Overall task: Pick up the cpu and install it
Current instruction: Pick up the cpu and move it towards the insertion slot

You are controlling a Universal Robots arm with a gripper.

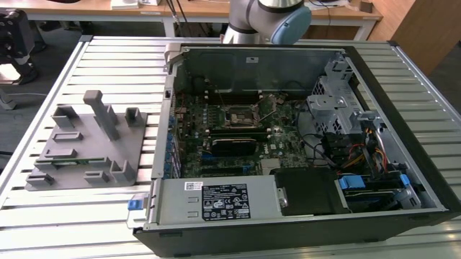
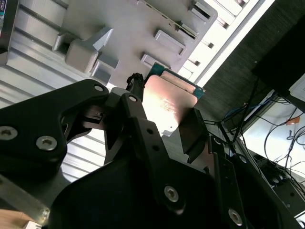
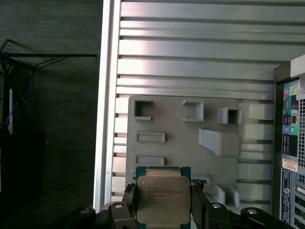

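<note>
The gripper (image 3: 163,212) is closed on the cpu (image 3: 162,191), its two black fingers (image 3: 199,202) pressing opposite edges, so the silver lid and green rim stand clear between them. In both wrist views the chip hangs in the air in front of the grey fixture plate (image 3: 181,143). That plate lies on the slatted metal desk (image 1: 94,216), on the exterior view's left. Beside it is the open computer case (image 1: 303,140), with the motherboard socket (image 1: 239,114) uncovered inside. Dark carpet (image 3: 52,119) borders the desk, and wooden tables (image 1: 202,11) stand behind the arm (image 1: 266,16).
</note>
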